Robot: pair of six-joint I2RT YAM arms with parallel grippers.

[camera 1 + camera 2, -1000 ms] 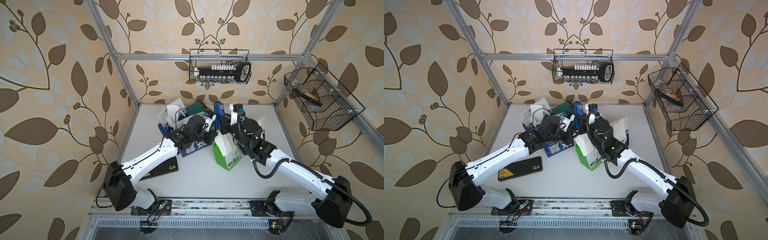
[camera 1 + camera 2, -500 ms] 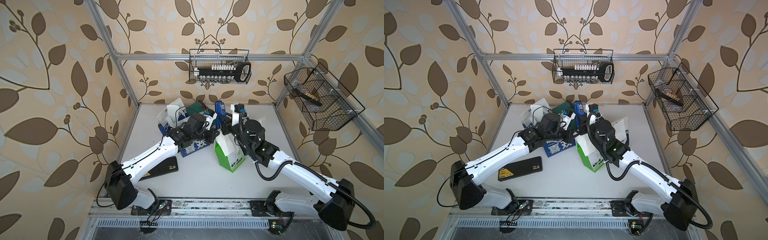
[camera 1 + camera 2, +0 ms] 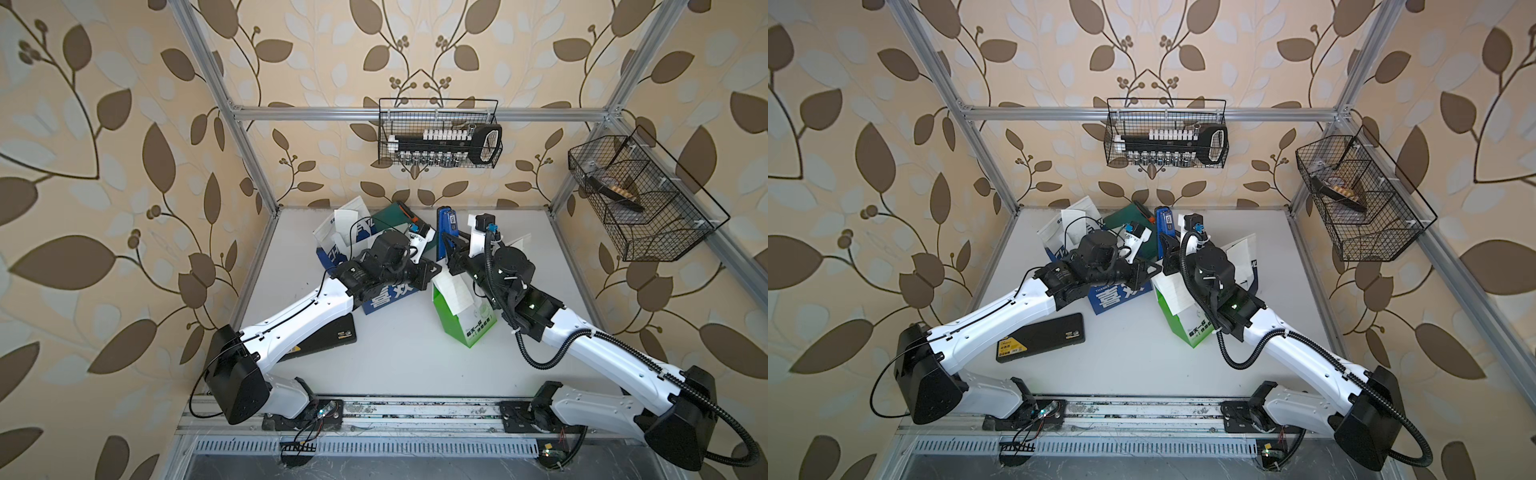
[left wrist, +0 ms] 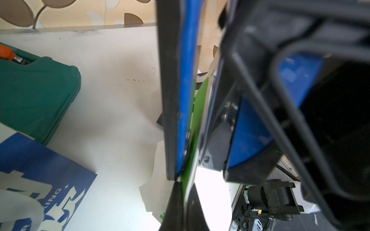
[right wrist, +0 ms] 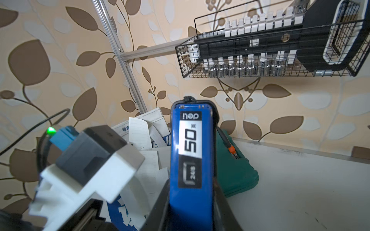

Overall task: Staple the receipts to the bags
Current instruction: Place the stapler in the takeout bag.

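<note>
Left arm (image 3: pixel 299 311) and right arm (image 3: pixel 602 349) are reached inward, left tool (image 3: pixel 432 271) pinched closed, right tool (image 3: pixel 449 246) clamped, tips close together.

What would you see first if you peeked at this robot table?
The bright blue stapler jumps out first, clamped in the right gripper near the middle of the table. Right beside it stands a green-and-white bag with a white receipt draped over its top. The left gripper pinches that bag's top edge from the other side.
</note>
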